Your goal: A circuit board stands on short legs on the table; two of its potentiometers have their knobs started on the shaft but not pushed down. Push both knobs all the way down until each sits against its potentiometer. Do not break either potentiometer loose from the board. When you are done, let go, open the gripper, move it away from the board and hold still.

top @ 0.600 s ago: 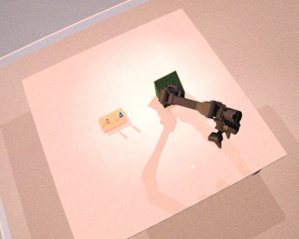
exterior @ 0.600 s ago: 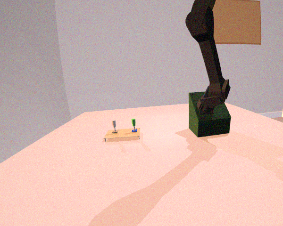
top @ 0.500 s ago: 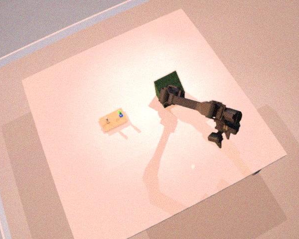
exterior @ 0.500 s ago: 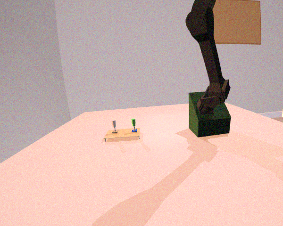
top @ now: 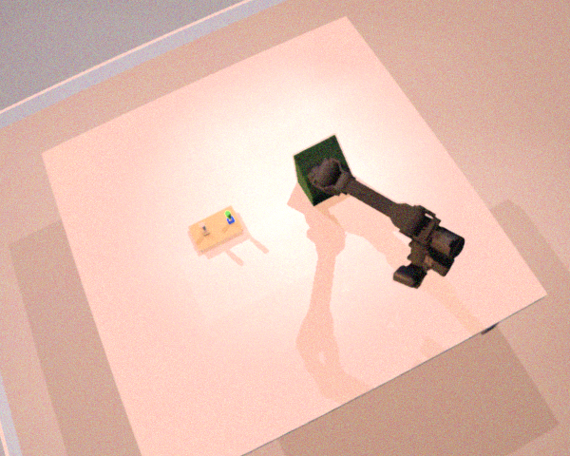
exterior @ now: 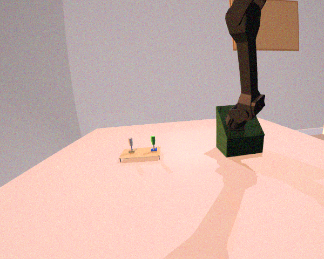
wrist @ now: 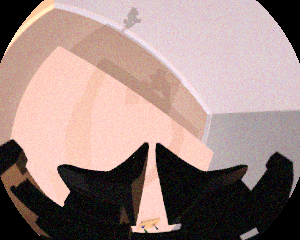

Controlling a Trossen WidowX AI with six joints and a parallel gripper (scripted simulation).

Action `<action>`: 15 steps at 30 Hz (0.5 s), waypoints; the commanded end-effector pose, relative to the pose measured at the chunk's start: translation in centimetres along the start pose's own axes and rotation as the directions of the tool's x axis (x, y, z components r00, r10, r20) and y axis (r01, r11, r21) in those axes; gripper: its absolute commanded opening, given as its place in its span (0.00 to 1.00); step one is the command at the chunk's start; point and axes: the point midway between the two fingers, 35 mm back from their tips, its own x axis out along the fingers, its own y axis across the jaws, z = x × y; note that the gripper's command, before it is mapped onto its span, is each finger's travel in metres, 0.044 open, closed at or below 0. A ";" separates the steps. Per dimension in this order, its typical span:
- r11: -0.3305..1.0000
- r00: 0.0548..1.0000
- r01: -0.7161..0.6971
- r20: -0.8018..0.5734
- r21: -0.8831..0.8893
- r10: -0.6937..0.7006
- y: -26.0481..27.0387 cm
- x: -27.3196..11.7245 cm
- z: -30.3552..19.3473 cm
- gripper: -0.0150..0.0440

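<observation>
The circuit board [top: 218,232] [exterior: 142,154] [wrist: 151,222] is found standing on the table [top: 187,343] [exterior: 100,209] [wrist: 50,115]. The grey knob [top: 203,226] [exterior: 130,141] and, rightward, the green knob [top: 228,214] [exterior: 153,140] are raised above their potentiometers. Well apart, at right, the fingers [top: 408,275] are brought nearly together, with nothing held.

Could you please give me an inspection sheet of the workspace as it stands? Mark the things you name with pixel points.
Surface: pale pink table [top: 177,343] [exterior: 100,209] [wrist: 45,125], crossed by shadows.
Circuit board [top: 218,237] [exterior: 141,154] [wrist: 150,222]: standing on short legs.
Green knob [top: 228,214] [exterior: 153,140]: upright, raised above its blue potentiometer [top: 231,220] [exterior: 154,149], shaft showing between.
Grey knob [exterior: 130,141]: likewise raised above its potentiometer [exterior: 132,151].
Clutter: nothing seen.
Gripper [top: 404,275] [wrist: 152,145]: shut, nothing held, away from the board.
Arm mount: green block [top: 317,149] [exterior: 244,148] with a sloping top, arm [top: 373,196] [exterior: 247,63] rising from it.
Cables: nothing seen.
Surroundings: plain walls, one with a brown panel [exterior: 279,27].
</observation>
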 end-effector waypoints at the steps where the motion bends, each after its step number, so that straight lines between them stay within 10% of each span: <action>1: 1.000 0.997 0.013 -0.082 -0.020 -0.015 0.1 2.4 -1.2 0.25; 15: 0.998 0.928 0.068 -0.368 -0.004 -0.065 -2.1 9.8 -7.4 0.25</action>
